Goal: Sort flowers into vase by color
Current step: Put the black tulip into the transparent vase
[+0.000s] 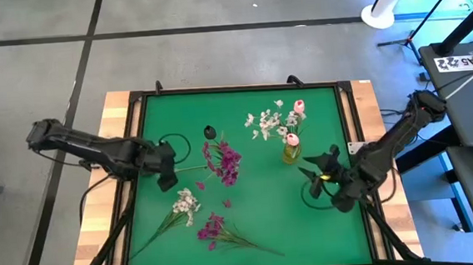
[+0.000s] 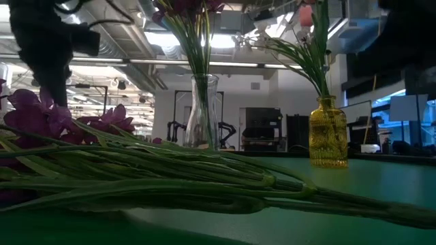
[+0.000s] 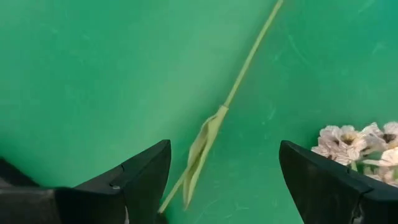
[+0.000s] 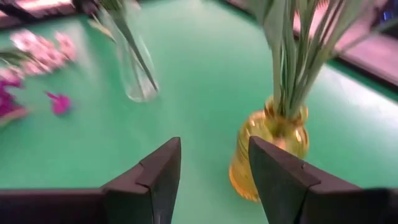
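Observation:
My left gripper hangs open over the mat's left half, pointing steeply down. A thin green stem with a leaf lies flat on the mat between its fingers, untouched. A white spray lies close by, and a magenta spray lies nearer the front edge. Magenta flowers stand in a clear vase. White and pink flowers stand in a yellow vase. My right gripper hovers open just right of the yellow vase, nothing between its fingers.
A dark bud stands in the clear vase. Loose magenta petals lie between the sprays. The mat's raised dark frame runs close behind my right gripper. The mat's front right corner is bare green.

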